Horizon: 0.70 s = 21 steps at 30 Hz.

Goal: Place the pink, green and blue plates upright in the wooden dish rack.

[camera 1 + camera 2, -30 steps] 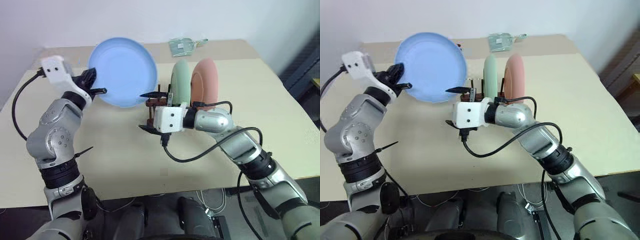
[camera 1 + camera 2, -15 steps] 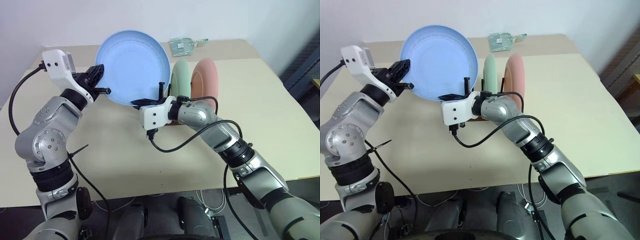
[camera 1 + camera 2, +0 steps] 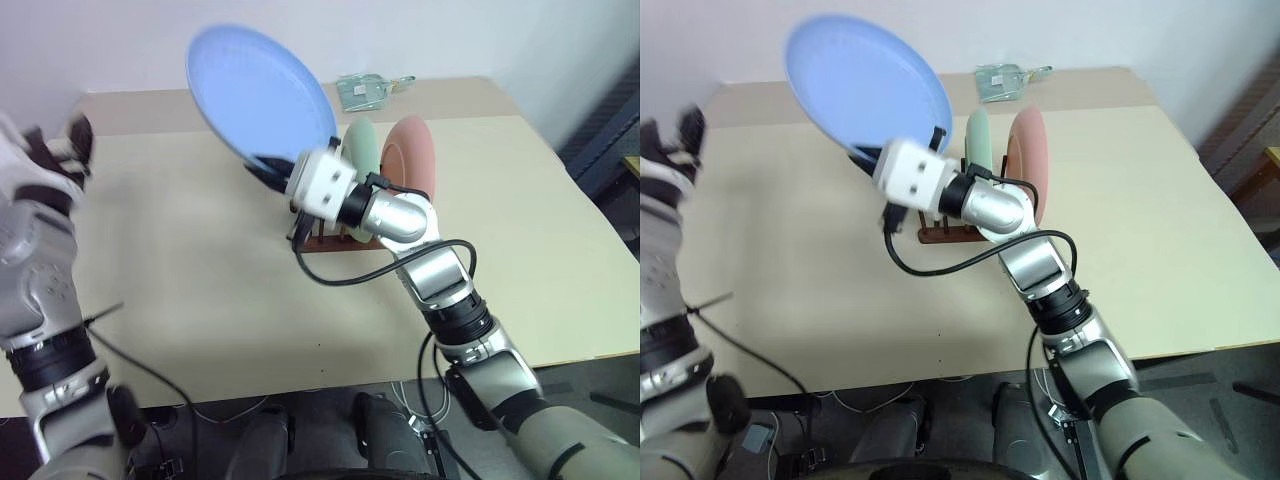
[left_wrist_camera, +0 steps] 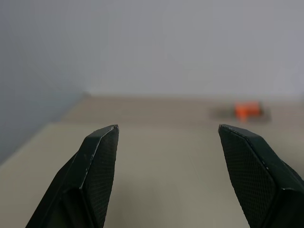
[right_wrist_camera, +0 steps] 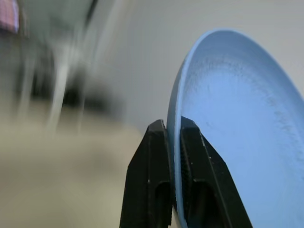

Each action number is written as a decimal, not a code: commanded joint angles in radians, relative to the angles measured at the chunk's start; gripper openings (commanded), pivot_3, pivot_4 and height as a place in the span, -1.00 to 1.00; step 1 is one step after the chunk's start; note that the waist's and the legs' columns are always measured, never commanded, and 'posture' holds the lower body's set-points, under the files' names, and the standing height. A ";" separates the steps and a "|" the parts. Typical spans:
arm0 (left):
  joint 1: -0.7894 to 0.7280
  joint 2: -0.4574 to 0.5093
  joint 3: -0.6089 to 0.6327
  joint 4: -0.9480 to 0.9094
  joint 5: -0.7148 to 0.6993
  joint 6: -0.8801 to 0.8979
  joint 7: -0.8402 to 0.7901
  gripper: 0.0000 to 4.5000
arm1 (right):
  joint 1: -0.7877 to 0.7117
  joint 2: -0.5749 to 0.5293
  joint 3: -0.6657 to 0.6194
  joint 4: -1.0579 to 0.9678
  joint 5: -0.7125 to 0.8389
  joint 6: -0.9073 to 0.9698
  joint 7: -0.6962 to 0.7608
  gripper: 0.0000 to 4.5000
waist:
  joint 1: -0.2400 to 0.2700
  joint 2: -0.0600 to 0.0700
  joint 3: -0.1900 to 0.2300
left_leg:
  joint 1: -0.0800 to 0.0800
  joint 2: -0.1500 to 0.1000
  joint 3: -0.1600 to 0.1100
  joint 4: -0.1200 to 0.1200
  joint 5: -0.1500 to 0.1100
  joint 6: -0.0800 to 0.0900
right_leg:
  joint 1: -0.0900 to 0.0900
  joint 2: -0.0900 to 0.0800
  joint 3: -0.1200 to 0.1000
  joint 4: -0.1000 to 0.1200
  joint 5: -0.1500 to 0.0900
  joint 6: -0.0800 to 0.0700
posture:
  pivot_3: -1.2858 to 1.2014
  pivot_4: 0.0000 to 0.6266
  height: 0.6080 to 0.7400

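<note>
Two matte plates, green [image 3: 359, 160] and pink [image 3: 412, 160], stood racked; the right gripper [image 5: 173, 142], pinching the round light-blue plate [image 3: 258, 95], needed to slot it upright into the dark wooden rack [image 3: 325, 240], while the left gripper [image 4: 168, 156] hung spread.

A beige table [image 3: 200, 260] is standing against a pale wall. A clear plastic packet [image 3: 365, 92] is lying near the table's far edge.

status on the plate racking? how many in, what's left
Done: the green plate and pink plate stand upright in the wooden dish rack. In hand: the right end effector is clamped on the rim of the blue plate, held up above the rack's open end. The left end effector is open and empty, off to the side. Left: slot the blue plate in beside the green one and let go.
</note>
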 commanded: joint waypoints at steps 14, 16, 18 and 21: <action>0.196 -0.073 -0.248 -0.170 0.021 -0.082 -0.242 0.52 | 0.057 0.244 -0.301 -0.142 0.713 0.546 -0.672 -1.00 | -0.014 0.004 -0.001 | 0.001 0.002 -0.002 -0.004 0.000 0.000 | -0.005 0.004 0.001 0.003 -0.002 -0.008 | 0.03 -0.52 1.00; 0.198 -0.069 -0.253 -0.169 0.027 -0.082 -0.251 0.52 | 0.054 0.240 -0.308 -0.135 0.756 0.545 -0.697 -1.00 | -0.012 0.004 -0.001 | 0.001 0.002 -0.002 -0.003 0.000 0.000 | -0.005 0.004 0.001 0.002 -0.002 -0.008 | 0.03 -0.52 1.00; 0.201 -0.067 -0.259 -0.162 0.038 -0.087 -0.257 0.52 | 0.043 0.232 -0.310 -0.132 0.787 0.541 -0.715 -1.00 | -0.012 0.004 -0.001 | 0.001 0.002 -0.002 -0.002 0.000 0.000 | -0.004 0.004 0.001 0.002 -0.002 -0.008 | 0.03 -0.52 1.00; 0.207 -0.072 -0.260 -0.163 0.043 -0.089 -0.262 0.52 | 0.031 0.230 -0.308 -0.129 0.820 0.534 -0.750 -1.00 | -0.013 0.004 -0.001 | 0.001 0.002 -0.002 -0.003 0.000 0.000 | -0.004 0.005 0.001 0.002 -0.002 -0.008 | 0.03 -0.52 1.00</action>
